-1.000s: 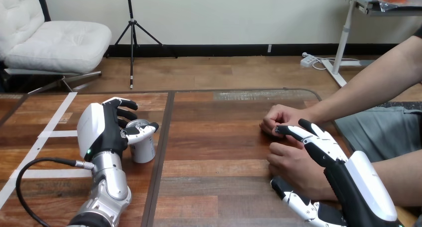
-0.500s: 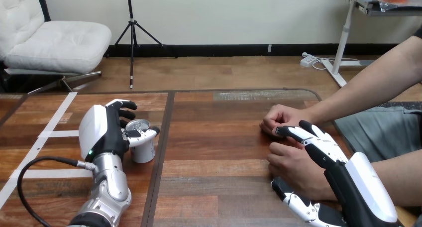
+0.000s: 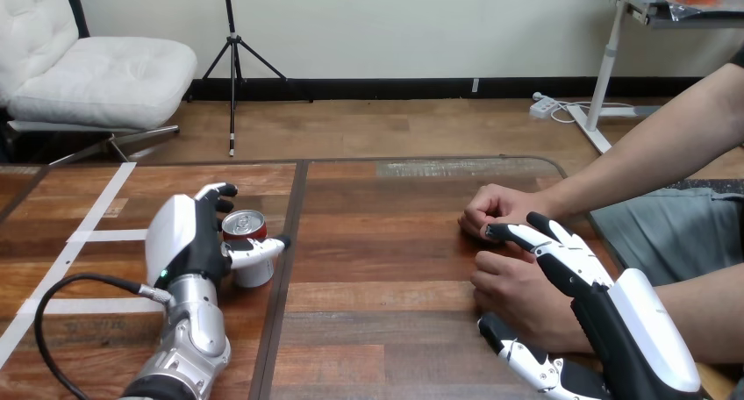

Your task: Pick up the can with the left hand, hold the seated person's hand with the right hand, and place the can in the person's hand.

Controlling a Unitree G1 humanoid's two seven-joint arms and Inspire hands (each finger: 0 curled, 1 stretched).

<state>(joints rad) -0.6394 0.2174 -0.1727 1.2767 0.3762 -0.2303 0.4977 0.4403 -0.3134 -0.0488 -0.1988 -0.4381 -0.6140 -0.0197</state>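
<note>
Over the last second the left hand (image 3: 189,242) has been opened wider beside the can (image 3: 246,227). Its fingers (image 3: 218,192) are now curled behind the can and the thumb is laid across its front, but the hand is still being opened. The can, a smooth metal cylinder with a silver lid and red rim, is stood on the plank-grained tabletop (image 3: 395,242) between fingers and thumb. The right hand (image 3: 614,321) is kept nearly straight-fingered over the person's nearer hand (image 3: 518,299), with nothing clasped.
</note>
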